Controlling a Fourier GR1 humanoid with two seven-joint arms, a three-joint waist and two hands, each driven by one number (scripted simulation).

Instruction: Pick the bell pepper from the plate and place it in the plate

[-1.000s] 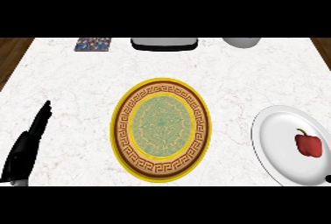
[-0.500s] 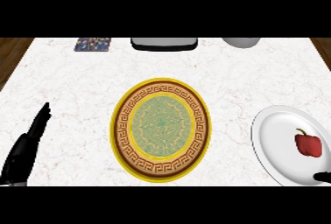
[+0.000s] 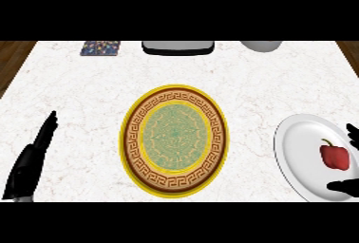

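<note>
A red bell pepper [image 3: 335,155] with a dark stem lies on a white plate [image 3: 298,156] at the right edge. In the middle of the counter sits a patterned plate [image 3: 174,137] with a yellow rim, a brown key-pattern band and a green centre; nothing lies on it. My right hand [image 3: 347,186] comes in at the right edge, open, with one finger above the pepper and the thumb below it, not touching. My left hand [image 3: 32,159] rests open at the lower left, fingers pointing up.
At the back edge of the white marble counter stand a dark-rimmed grey tray [image 3: 178,47], a grey bowl [image 3: 262,45] and a small multicoloured square [image 3: 100,48]. Brown wooden floor shows past both back corners.
My right hand has come into view at the right edge and now brackets the pepper on the white plate. My left hand has stayed in about the same place.
</note>
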